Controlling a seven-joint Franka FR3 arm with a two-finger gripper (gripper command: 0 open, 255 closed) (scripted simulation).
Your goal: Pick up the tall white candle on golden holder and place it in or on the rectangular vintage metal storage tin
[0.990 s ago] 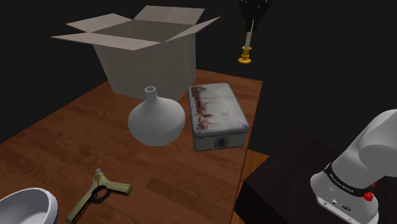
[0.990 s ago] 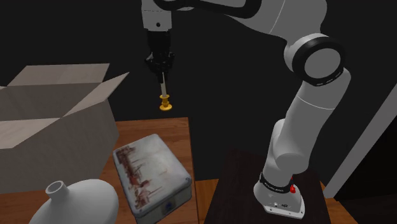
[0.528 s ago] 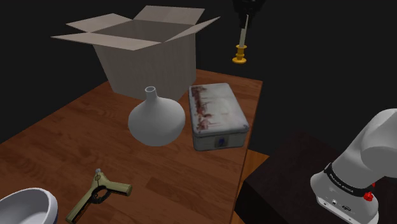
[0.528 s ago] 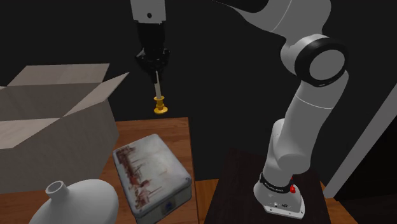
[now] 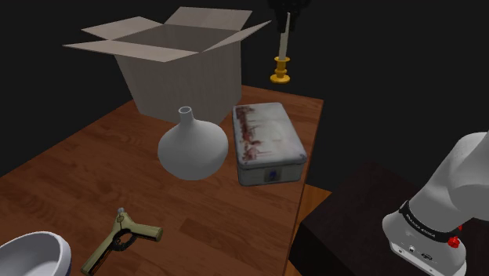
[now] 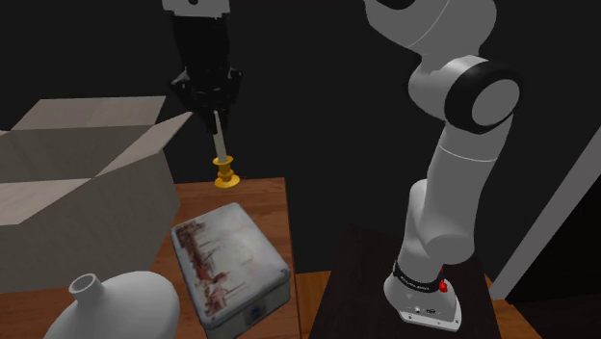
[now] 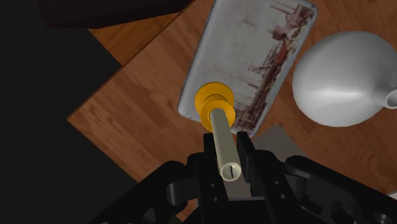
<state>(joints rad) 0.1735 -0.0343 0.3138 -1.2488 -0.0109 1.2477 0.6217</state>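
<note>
The fingers (image 7: 209,153) clasp the pale candle (image 5: 285,43) by its stem at the shoulder view's upper middle. Its golden holder (image 5: 280,76) hangs above the bench (image 5: 94,172), near the far end of the rust-stained tin (image 5: 266,141).

Swung across, candle (image 5: 283,53) clamped in gripper (image 5: 285,17), from out beyond the far corner of the tin (image 5: 266,141) to close above its far end, slightly lower.
</note>
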